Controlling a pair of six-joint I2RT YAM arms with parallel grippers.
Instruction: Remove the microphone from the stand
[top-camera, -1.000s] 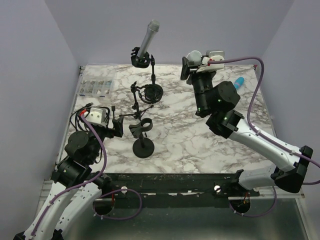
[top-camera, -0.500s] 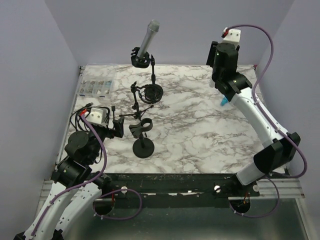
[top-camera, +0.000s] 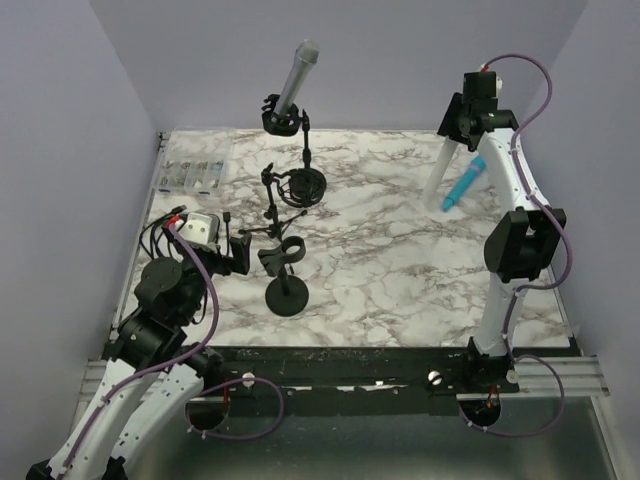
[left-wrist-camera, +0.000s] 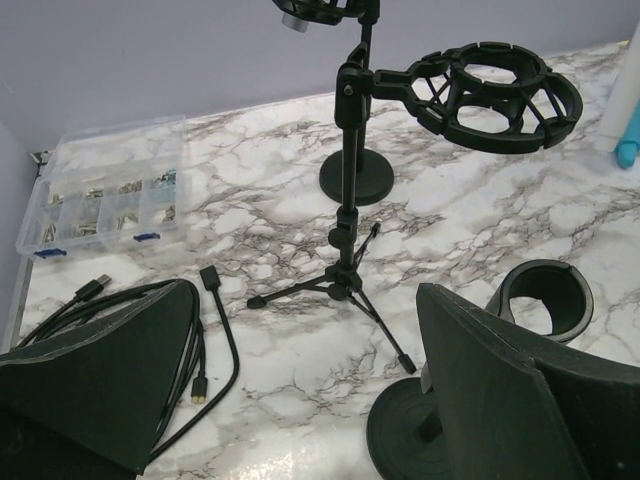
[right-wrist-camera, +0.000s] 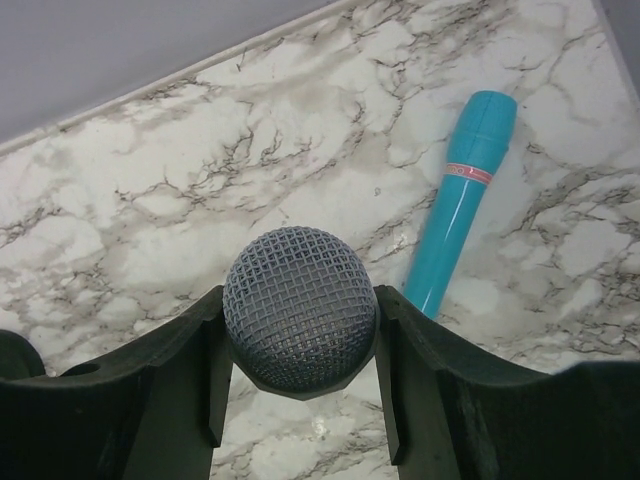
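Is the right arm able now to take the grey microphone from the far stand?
Probably not yet: the right gripper is shut on a mesh-headed microphone, so its jaws are full. The path to the grey microphone looks free.

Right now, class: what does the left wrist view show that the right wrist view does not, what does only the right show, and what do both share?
Only left wrist: the parts box, cables, and the tripod with its empty shock mount. Only right wrist: a mic's mesh head gripped in the right tool. Both: the teal mic and the marble table.
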